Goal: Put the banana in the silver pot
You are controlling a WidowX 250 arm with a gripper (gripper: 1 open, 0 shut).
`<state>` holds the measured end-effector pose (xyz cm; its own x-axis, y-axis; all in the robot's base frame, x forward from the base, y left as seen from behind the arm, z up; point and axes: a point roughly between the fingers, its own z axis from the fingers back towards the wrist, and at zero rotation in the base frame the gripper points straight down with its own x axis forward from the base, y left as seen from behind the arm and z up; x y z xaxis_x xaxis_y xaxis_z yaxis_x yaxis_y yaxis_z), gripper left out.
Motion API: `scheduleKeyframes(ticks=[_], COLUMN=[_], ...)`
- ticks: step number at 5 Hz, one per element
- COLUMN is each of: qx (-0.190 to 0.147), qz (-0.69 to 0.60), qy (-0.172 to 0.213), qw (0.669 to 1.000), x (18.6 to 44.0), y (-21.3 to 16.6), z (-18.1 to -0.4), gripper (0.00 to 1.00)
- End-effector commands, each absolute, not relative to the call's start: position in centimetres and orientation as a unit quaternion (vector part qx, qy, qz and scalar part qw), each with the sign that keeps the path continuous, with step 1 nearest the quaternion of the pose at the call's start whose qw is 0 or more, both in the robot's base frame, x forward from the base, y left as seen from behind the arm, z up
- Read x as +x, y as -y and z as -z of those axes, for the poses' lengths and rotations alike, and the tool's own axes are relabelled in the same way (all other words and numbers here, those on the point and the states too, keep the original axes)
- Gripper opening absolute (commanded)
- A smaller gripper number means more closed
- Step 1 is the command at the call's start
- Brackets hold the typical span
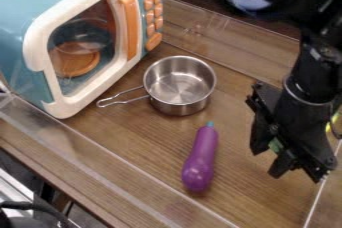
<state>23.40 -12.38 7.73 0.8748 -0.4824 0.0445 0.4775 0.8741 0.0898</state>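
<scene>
A robot test bench staged as a play kitchen: a teal-and-cream plastic toy microwave [83, 34] and purple toy eggplant [199, 158] sit on a wood-grain surface [127, 147].

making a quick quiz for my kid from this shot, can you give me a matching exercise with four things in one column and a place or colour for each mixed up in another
Things:
1. toy microwave
2. silver pot
3. purple toy eggplant
4. orange bowl

Descriptions:
A. lies on the wooden table near the front edge
B. sits behind the microwave's door
C. pale blue body with an orange handle, at the left
D. stands empty in the middle, its wire handle pointing left

Pairs: 1-C, 2-D, 3-A, 4-B
</scene>
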Motion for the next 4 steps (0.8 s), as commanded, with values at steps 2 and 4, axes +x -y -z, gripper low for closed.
scheduleKeyframes(ticks=[2, 4], qx=[0.035, 0.039], qz=[0.267, 0.247], qy=[0.059, 0.056], qw=[0.961, 0.967], x=[23.5, 23.4], y=[11.8, 11.3], z=[-9.9, -10.5], gripper=[0.0, 0.0])
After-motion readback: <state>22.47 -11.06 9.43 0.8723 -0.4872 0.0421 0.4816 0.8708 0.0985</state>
